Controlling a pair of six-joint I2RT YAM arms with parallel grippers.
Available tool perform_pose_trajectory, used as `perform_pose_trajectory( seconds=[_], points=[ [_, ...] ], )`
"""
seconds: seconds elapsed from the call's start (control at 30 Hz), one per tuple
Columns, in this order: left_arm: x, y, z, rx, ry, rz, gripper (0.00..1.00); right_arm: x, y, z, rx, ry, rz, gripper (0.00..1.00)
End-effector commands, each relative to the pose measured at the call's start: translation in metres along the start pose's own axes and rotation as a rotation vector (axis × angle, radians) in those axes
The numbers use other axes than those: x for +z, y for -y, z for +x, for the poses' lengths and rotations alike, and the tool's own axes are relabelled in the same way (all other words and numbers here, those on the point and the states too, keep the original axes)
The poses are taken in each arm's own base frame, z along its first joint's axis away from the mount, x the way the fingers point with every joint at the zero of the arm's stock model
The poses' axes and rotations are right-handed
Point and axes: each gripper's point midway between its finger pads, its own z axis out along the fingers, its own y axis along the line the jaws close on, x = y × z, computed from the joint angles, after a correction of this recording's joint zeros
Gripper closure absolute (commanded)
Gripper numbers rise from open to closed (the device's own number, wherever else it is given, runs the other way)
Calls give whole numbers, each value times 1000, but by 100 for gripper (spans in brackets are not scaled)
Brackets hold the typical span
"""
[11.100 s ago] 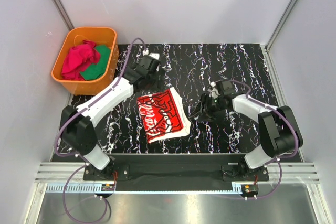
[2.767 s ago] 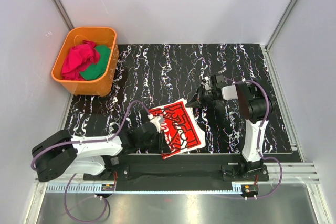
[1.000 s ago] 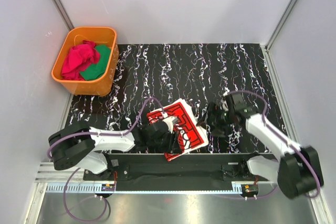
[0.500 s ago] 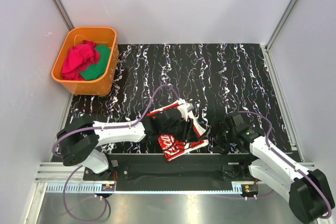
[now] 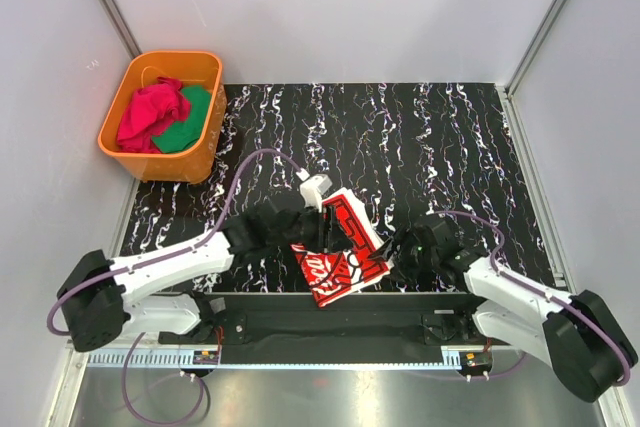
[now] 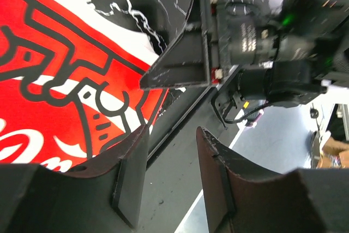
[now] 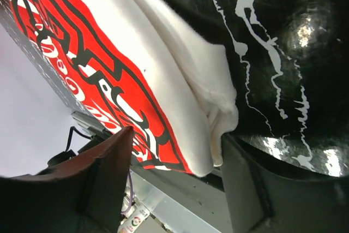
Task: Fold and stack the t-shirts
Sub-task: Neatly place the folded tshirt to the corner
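At the black marbled surface's (image 5: 420,137) near edge, my right end effector (image 7: 177,140) stands apart around the white corner of the partly folded red-and-white Coca-Cola cloth t-shirt (image 5: 345,257). My left end effector (image 6: 172,135), also apart, grips nothing. This fold looks nearly done. The pink and green cloths (image 5: 150,112) in the orange plastic tub (image 5: 175,54) at the far-left corner likely remain.

Left end effector (image 6: 172,181) and right end effector (image 7: 174,181) both stand parted.
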Motion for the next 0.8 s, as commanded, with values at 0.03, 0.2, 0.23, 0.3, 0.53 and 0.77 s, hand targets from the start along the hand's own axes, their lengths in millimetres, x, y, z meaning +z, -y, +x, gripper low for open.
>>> perform_pose_trajectory(
  seconds=[0.03, 0.2, 0.23, 0.3, 0.53, 0.77],
  points=[
    [-14, -9, -9, 15, 47, -28, 54, 11, 30, -22, 17, 145, 140, 34],
    [-24, -14, -11, 15, 59, -38, 54, 15, 16, -45, -46, 228, 166, 58],
    [-25, -17, -9, 14, 57, -44, 54, 17, 16, -47, -69, 226, 182, 72],
    [-30, -18, -10, 14, 64, -47, 53, 17, 16, -57, -99, 248, 214, 88],
    [-38, -31, -7, 3, 70, -66, 53, 3, -5, -115, -162, 344, 269, 100],
    [-43, -25, -13, 19, 75, -37, 52, -54, 49, -177, -15, 522, 661, 100]
  ],
)
